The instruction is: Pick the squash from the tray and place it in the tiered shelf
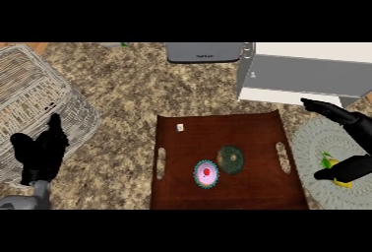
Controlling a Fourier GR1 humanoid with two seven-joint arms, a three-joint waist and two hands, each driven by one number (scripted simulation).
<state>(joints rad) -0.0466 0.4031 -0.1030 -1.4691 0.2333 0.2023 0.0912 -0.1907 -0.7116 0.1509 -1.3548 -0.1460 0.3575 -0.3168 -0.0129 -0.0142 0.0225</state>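
An item (330, 164), yellow with green, lies off the tray on a round grey mat (312, 142) at the right. My right hand (356, 167) is open over that mat. Its thumb lies across the item's near side and its straight fingers (327, 110) point up-left, well apart from the item. I cannot tell whether the thumb touches it. The white and grey tiered shelf (305, 76) stands at the back right, just beyond the fingertips. The brown tray (218, 197) fills the middle. My left hand (44, 152) rests open at the lower left, fingers up.
On the tray sit a pink-frosted cupcake (206, 173), the dark green round squash (232, 159) and a small white piece (180, 127). A white wire basket (36, 93) stands at the left. A grey appliance (203, 52) is at the back centre.
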